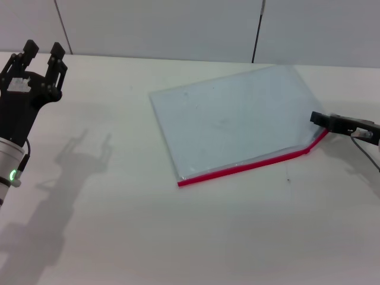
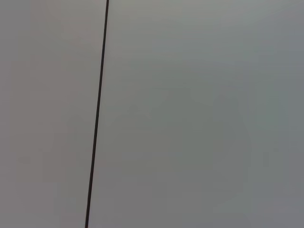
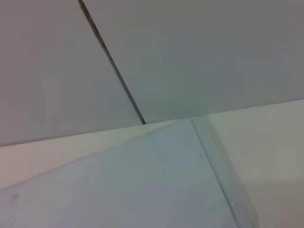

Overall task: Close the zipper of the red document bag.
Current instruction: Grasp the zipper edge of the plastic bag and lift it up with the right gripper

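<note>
The red document bag point(image 1: 231, 122) lies flat on the white table, a translucent pale blue-grey pouch. Its zipper point(image 1: 243, 167) is the red strip along the near long edge. The strip's right end bends toward the back of the table. My right gripper point(image 1: 323, 123) sits at that bent end, low over the table, closing on the zipper there. The right wrist view shows the bag's pale surface point(image 3: 142, 185) and its clear far edge. My left gripper point(image 1: 43, 50) is held up at the far left, well away from the bag, open and holding nothing.
The white table point(image 1: 178, 237) spreads around the bag. A grey wall with dark vertical seams point(image 2: 97, 118) stands behind it. A thin cable point(image 1: 365, 151) trails from the right gripper.
</note>
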Controlling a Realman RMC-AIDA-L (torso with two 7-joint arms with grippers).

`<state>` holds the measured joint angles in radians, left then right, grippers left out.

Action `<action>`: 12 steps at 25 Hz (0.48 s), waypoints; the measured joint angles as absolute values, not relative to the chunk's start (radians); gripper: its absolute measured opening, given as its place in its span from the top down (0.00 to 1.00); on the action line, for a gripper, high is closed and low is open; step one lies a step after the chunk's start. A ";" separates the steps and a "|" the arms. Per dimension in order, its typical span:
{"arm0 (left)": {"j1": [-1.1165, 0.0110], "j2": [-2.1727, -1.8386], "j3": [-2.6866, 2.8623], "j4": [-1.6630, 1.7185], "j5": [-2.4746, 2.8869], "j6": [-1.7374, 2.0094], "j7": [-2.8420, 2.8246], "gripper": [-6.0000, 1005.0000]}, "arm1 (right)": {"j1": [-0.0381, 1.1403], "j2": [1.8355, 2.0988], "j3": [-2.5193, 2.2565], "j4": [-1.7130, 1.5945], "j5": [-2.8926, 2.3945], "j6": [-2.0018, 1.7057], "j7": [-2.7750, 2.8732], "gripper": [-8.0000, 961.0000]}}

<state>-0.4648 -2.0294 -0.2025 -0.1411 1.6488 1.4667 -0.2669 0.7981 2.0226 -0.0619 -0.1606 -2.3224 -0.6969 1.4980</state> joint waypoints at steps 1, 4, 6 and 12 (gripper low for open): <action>-0.465 -2.029 -0.202 -0.141 1.649 1.467 -0.267 0.50 | 0.798 2.023 -0.063 -0.160 -2.322 -0.697 1.498 0.41; -0.463 -2.029 -0.202 -0.141 1.648 1.467 -0.267 0.50 | 0.799 2.024 -0.064 -0.160 -2.322 -0.696 1.498 0.50; -0.463 -2.029 -0.202 -0.141 1.648 1.467 -0.267 0.50 | 0.799 2.024 -0.064 -0.160 -2.322 -0.697 1.498 0.57; -0.462 -2.029 -0.202 -0.141 1.649 1.466 -0.267 0.50 | 0.798 2.026 -0.071 -0.161 -2.322 -0.707 1.490 0.73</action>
<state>-0.4621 -2.0294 -0.2024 -0.1411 1.6489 1.4665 -0.2669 0.7982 2.0257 -0.0711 -0.1606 -2.3224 -0.7074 1.4901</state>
